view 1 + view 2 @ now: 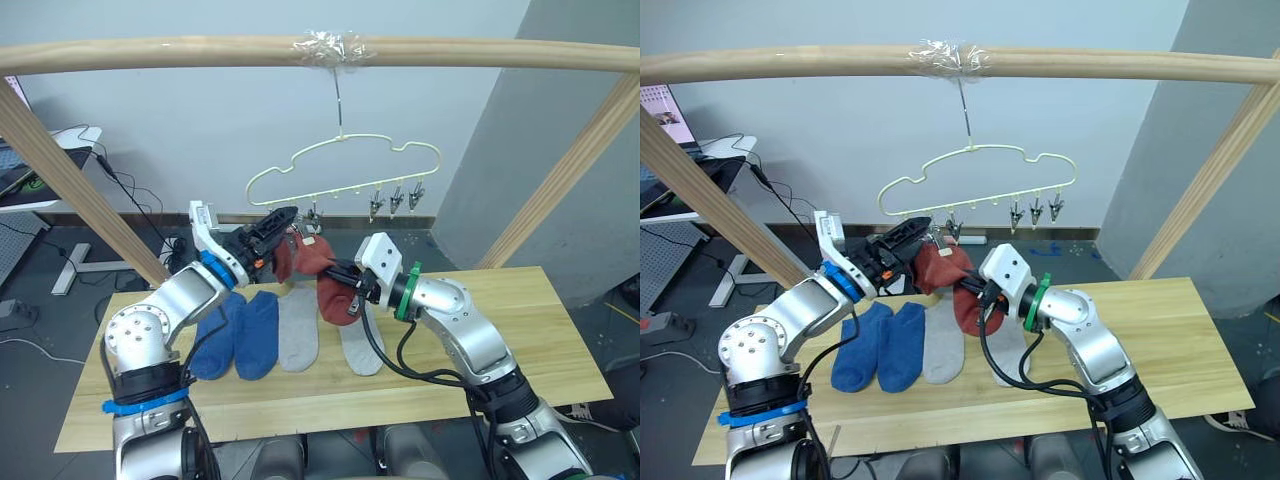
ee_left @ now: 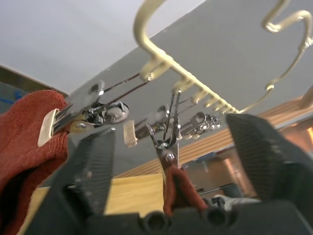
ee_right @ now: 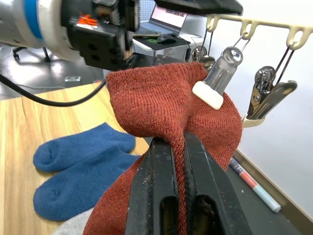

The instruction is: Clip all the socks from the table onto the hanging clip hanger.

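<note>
- Right now my right claw [image 3: 178, 161] is pinching a rust red sock [image 3: 161, 103], fingers pressed together on the knit, up beside the hanger [image 1: 345, 165].
- One metal clip [image 3: 217, 81] bites the top edge of that sock.
- My left claw [image 1: 278, 222] is spread wide, raised at the hanger's clips, with another clip [image 2: 166, 132] between its fingers.
- Down on the worktop [image 1: 520, 330], two blue socks [image 1: 240, 335] and two grey socks [image 1: 298, 335] lie side by side.
</note>
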`<state>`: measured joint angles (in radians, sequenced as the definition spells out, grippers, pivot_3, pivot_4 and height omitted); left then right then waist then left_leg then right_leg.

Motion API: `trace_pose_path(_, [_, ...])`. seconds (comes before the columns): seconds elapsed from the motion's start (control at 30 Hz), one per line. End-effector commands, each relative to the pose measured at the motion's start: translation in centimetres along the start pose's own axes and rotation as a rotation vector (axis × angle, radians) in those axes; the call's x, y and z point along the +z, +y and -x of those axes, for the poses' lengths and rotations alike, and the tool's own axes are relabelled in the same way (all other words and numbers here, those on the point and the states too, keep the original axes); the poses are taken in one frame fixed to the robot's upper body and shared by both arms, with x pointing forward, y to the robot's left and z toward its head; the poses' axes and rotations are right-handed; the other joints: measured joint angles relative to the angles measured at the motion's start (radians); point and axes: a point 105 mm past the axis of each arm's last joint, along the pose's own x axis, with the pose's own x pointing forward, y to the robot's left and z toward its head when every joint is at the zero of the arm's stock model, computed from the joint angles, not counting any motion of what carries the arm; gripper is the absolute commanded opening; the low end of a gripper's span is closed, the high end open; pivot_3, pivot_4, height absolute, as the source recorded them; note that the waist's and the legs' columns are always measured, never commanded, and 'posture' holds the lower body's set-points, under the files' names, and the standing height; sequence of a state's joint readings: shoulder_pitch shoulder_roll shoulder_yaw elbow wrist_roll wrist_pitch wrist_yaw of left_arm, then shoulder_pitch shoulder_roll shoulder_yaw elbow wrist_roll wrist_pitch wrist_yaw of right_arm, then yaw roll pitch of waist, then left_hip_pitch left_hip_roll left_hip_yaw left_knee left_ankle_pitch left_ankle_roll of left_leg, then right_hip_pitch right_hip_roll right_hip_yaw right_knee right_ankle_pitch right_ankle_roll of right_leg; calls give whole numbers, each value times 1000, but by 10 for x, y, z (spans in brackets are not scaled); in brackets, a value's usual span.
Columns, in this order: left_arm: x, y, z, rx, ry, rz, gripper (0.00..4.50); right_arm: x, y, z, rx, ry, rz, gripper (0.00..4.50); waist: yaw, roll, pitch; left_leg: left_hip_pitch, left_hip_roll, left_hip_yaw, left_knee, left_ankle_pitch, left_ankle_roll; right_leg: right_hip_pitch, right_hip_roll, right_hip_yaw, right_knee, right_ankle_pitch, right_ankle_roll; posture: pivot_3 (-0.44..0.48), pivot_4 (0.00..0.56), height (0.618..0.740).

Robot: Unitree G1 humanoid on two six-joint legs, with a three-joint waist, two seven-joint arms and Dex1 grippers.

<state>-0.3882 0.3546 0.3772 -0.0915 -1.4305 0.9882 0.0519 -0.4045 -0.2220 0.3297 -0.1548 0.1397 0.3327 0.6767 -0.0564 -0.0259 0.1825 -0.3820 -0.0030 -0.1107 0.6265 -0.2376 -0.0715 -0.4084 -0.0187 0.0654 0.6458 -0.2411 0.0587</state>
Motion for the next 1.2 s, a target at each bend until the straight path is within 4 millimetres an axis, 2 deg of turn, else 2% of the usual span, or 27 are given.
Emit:
trace_pose_path(0.03, [5, 7, 11, 180, 44, -371, 4458, 6, 5, -2, 20, -43, -92, 0, 1, 0, 0, 0, 0, 0, 0, 0, 0, 0, 0, 0, 0, 0, 0, 5, 146, 740])
trace_pose_path(0.1, [12, 10, 20, 302, 22, -650, 4458, 3, 8, -3, 27, -48, -181, 0, 0, 0, 0, 0, 0, 0, -1, 0, 0, -1, 0, 0, 0, 0, -1, 10, 144, 740])
trace_pose_path(0.17, [7, 5, 25, 274, 43, -753, 4458, 0, 10, -3, 39, -47, -233, 0, 5, 1, 0, 0, 0, 1, -2, 0, 0, -1, 0, 1, 0, -1, -1, 16, 144, 740])
trace_pose_path(0.2, [3, 0, 27, 220, 53, -774, 4458, 0, 11, -4, 45, -49, -258, 0, 7, 1, 0, 0, 0, 1, -2, 0, 0, -1, 0, 1, -1, -1, -1, 22, 141, 740])
trace_pose_path(0.3, [-10, -17, 32, 37, 84, -715, 4500, -1, 14, -6, 68, -57, -348, 708, 15, 1, 0, -1, 0, 1, -2, 0, 0, -2, -1, 0, -1, -1, -2, 29, 135, 740])
trace_pose_path(0.43, [-14, -29, 35, -56, 43, -685, 4500, -6, 20, -4, 98, -26, -365, 2151, 23, 1, 0, -1, 0, 1, -2, 0, 0, -2, -1, -1, 0, -2, -3, 33, 130, 740])
trace_pose_path(0.57, [-30, -29, 35, -70, 50, -707, 4500, -17, 24, 7, 107, 14, -360, 3623, 24, 0, 0, -1, 0, 1, -2, 0, 0, -2, -1, 0, -1, -2, -3, 32, 128, 740])
trace_pose_path(0.63, [-42, -28, 36, -82, 64, -720, 4500, -22, 19, 17, 75, 32, -347, 4366, 24, 0, 0, -2, 0, 2, -2, 0, 0, -2, -1, 0, -1, -2, -2, 21, 123, 740])
trace_pose_path(0.67, [-46, -28, 36, -84, 65, -725, 4500, -24, 15, 22, 51, 40, -333, 4489, 24, 0, 0, -1, 0, 2, -2, 0, 0, -2, -1, 0, -1, -2, -2, 21, 123, 740])
trace_pose_path(0.8, [-57, -29, 28, -105, 66, -775, 4500, -24, 1, 40, -30, 39, -277, 4489, 24, 0, 0, -2, 0, 2, -1, 0, 0, -2, -1, 0, 0, -2, -3, 10, 117, 740])
trace_pose_path(0.9, [-57, -30, 21, -109, 30, -797, 4500, -20, -5, 50, -66, 27, -258, 4489, 24, 0, 0, -1, 0, 2, 0, 0, 0, -1, -1, 0, 0, -2, -3, 7, 118, 740])
trace_pose_path(1.07, [-56, -32, -2, -123, -69, -853, 4500, -5, -28, 77, -212, 2, -193, 4489, 25, 0, 0, -2, -1, 2, 1, 0, 0, -1, -1, 0, 0, -1, -1, -12, 121, 740])
trace_pose_path(1.1, [-57, -30, -6, -115, -83, -855, 4107, -3, -32, 80, -237, -3, -184, 4500, 25, 0, 0, -2, -1, 2, 1, 0, 0, 0, -1, 1, -1, -1, -1, -22, 123, 740])
trace_pose_path(1.2, [-60, -28, -17, -95, -124, -856, 3423, 4, -37, 83, -268, -15, -169, 4500, 22, 0, 0, -1, 0, 2, 1, 0, 0, -1, -1, 1, 0, 0, -1, -39, 126, 740])
